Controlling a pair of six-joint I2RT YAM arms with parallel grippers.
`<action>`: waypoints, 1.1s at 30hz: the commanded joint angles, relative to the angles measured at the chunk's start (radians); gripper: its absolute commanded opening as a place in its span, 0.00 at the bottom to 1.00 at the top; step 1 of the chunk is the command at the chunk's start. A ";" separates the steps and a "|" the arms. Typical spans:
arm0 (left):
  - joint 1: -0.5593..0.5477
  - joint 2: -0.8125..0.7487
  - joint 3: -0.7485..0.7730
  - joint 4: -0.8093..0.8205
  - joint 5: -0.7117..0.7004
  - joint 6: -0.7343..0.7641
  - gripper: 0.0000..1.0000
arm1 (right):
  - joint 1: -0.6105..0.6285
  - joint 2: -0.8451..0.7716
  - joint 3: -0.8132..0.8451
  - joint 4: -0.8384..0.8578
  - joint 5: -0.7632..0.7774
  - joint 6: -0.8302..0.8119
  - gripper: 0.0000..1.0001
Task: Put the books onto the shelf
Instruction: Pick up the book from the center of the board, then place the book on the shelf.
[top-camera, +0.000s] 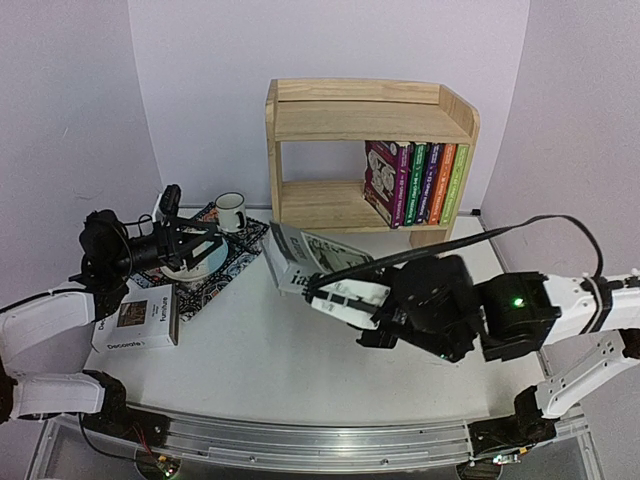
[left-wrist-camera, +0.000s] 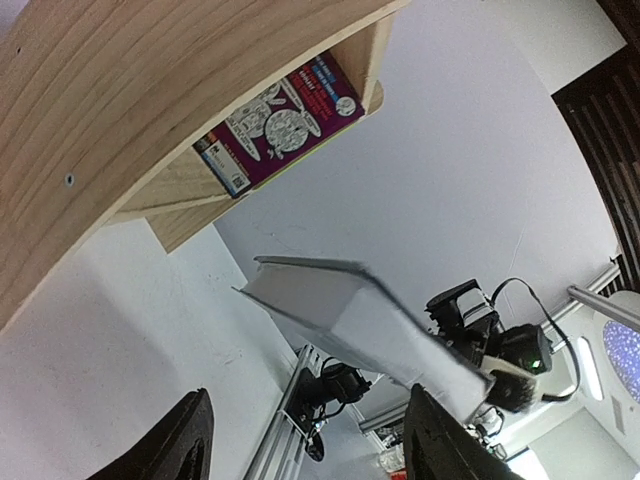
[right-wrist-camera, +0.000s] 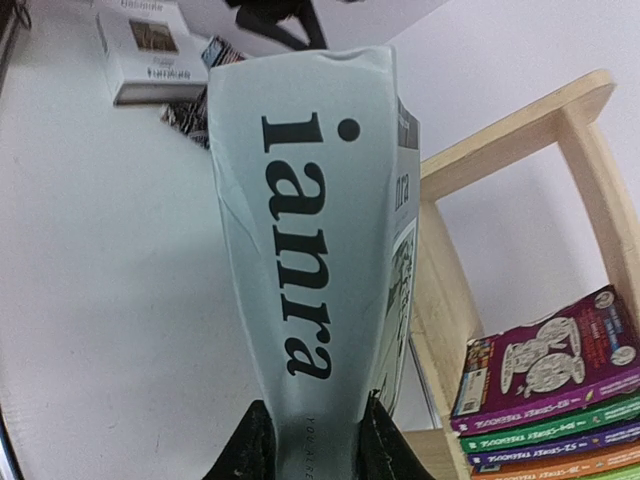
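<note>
The pine shelf (top-camera: 370, 150) stands at the back, with several colourful paperbacks (top-camera: 415, 183) upright on the right of its lower tier. My right gripper (top-camera: 345, 295) is shut on the spine end of the grey-white "ianra" book (top-camera: 305, 258), holding it tilted above the table in front of the shelf's left side. In the right wrist view the same book (right-wrist-camera: 310, 230) rises from between the jaws of the right gripper (right-wrist-camera: 312, 440). The left gripper (top-camera: 205, 243) hovers open and empty over the placemat, left of the book (left-wrist-camera: 360, 320). The thick white "Decorate" book (top-camera: 140, 318) lies flat at the left.
A white mug (top-camera: 231, 211) stands on the dark patterned placemat (top-camera: 215, 265) left of the shelf, with a pale plate (top-camera: 200, 262) under my left gripper. The purple paperback (left-wrist-camera: 285, 120) leans outermost in the row. Bare white table lies in front of the shelf.
</note>
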 joint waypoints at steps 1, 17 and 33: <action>0.018 -0.033 0.068 -0.067 0.013 0.079 0.66 | 0.006 -0.044 0.130 0.003 0.007 -0.122 0.23; 0.018 -0.034 0.054 -0.078 -0.002 0.104 0.66 | 0.006 0.121 0.569 0.091 0.150 -0.674 0.20; 0.018 0.034 0.075 -0.080 0.022 0.130 0.66 | -0.231 0.258 0.705 0.199 0.118 -0.875 0.18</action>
